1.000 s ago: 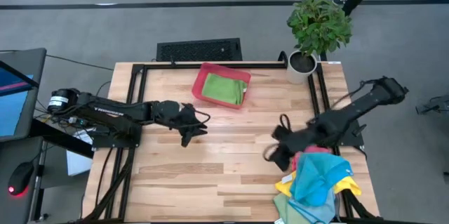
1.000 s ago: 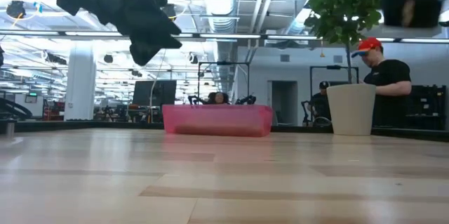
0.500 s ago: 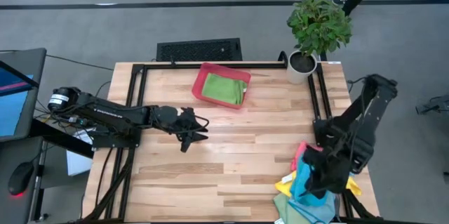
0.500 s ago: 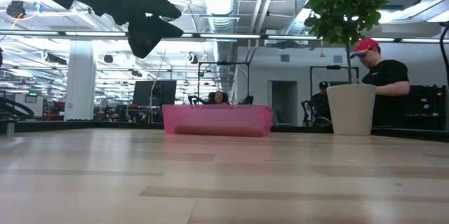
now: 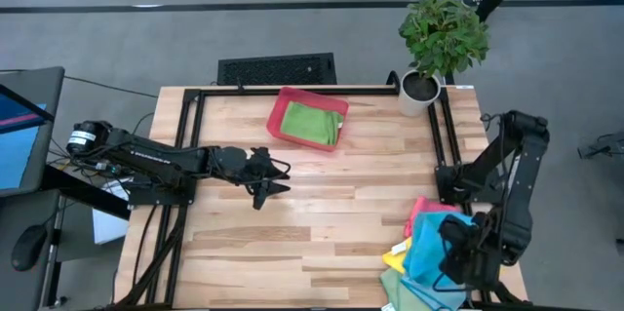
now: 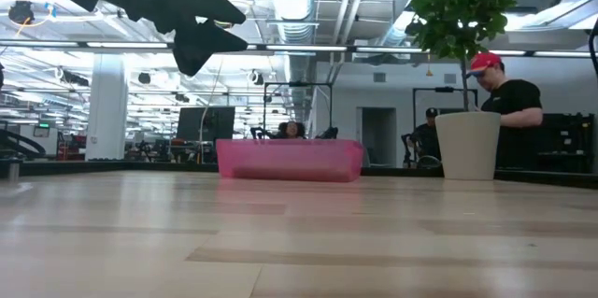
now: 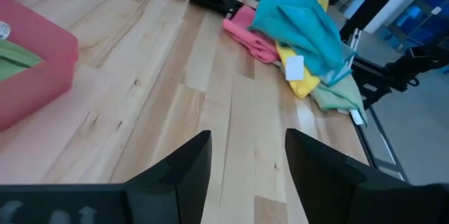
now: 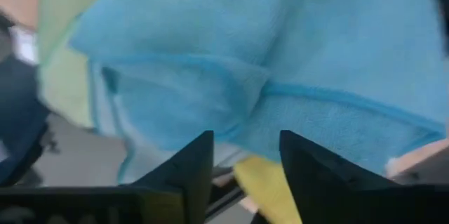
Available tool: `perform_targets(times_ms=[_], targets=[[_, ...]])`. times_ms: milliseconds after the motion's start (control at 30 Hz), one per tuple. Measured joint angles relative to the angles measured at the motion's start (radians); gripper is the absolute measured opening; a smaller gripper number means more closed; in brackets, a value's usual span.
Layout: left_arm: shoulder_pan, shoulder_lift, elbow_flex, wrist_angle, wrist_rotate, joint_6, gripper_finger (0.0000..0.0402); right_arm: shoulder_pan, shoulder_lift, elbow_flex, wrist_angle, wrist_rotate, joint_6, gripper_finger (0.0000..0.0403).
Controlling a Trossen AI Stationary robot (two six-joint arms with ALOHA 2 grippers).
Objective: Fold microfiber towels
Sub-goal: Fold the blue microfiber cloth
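Since a second ago my right gripper [image 5: 450, 255] has swung from just beside the towel pile [image 5: 434, 257] to above it at the right front corner, jaws parted and empty above the light, limp blue towel [image 8: 280, 76], which I'd pinch at its hemmed edge, while the left gripper [image 5: 277, 176] waits open mid-table.

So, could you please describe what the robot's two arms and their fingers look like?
Both arms are dark, jointed and slender. The left arm carries white lettering and a silver fitting at its base; the right arm has thin black cables. Each ends in two dark wedge-shaped fingers.
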Motion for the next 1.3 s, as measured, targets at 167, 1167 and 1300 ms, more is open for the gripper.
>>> perform_targets(times_ms=[167, 1167, 1300], targets=[[0.0, 0.001, 0.0, 0.0, -0.01, 0.0, 0.0175, -0.001, 0.045, 0.0, -0.01, 0.023, -0.017, 0.0218], [-0.088, 0.003, 0.0, 0.136, -0.058, 0.007, 0.0175, -0.369, 0.097, 0.189, -0.141, 0.412, -0.673, 0.0011], [-0.109, 0.021, 0.0, 0.201, -0.127, 0.023, 0.0175, -0.501, 0.097, 0.203, -0.101, 0.434, -0.819, 0.0027]])
